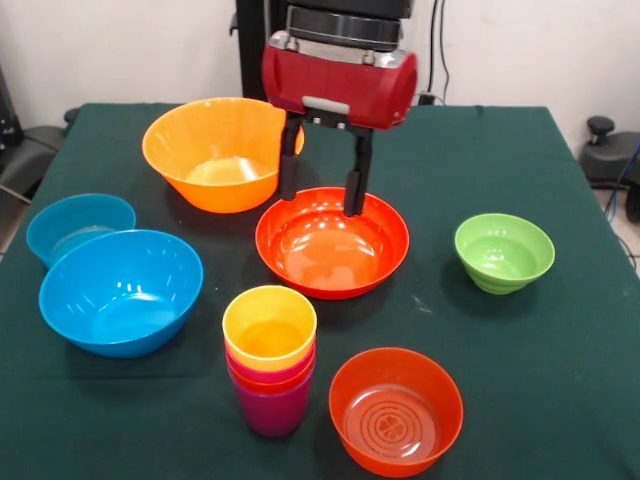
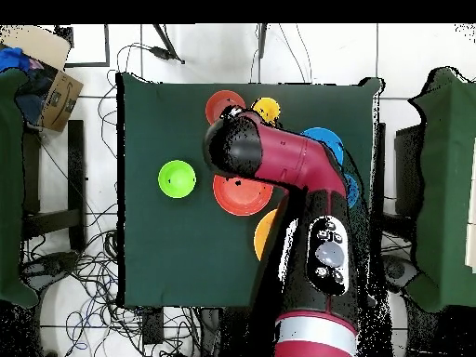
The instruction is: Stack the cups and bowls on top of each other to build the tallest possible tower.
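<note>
green-clothed table [image 1: 560, 340], six bowls [image 1: 332, 243], tower [image 1: 270, 358]

White wall [image 1: 120, 50] behind a green-clothed table [image 1: 560, 300].

In the overhead view the arm [image 2: 297, 200] covers much of the table [image 2: 153, 251]. The hand is wholly hidden beneath it there. Only a crescent of the large orange-yellow bowl [image 2: 262, 237] shows at the arm's edge, and only slivers of the large blue bowl [image 2: 325, 141] and the small blue bowl [image 2: 354, 191]. The wide red-orange bowl [image 2: 237, 195] is partly covered too. The tower [image 2: 266, 109] shows only its yellow top (the cups under it cannot be told apart from above).

In the front view the arm [image 1: 340, 70] is cut off by the top edge, and the small translucent orange bowl [image 1: 396, 410] almost touches the bottom edge. The hand's finger on the picture's left overlaps the rim of the large orange-yellow bowl [image 1: 215, 150].
</note>
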Tool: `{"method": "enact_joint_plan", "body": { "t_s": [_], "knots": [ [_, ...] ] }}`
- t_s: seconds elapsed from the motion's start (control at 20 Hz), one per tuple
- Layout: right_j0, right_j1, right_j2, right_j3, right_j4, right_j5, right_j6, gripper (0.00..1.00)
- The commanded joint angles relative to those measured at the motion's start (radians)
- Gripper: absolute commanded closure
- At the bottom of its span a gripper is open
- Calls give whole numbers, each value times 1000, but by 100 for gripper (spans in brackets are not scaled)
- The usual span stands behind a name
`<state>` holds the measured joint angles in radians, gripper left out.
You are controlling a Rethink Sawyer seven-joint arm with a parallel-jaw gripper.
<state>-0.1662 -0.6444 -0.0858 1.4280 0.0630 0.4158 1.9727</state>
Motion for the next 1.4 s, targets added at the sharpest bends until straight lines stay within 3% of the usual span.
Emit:
{"method": "enact_joint_plan", "body": {
  "t_s": [0.05,0.75,1.0,1.1,1.4],
  "knots": [
    [55,41,93,68,19,25,132,0],
    [-1,52,145,59,15,47,53,0],
    [59,73,69,-52,10,165,95,0],
    [27,79,70,-67,13,181,78,0],
    [94,69,30,27,48,119,206,0]
  ]
}}
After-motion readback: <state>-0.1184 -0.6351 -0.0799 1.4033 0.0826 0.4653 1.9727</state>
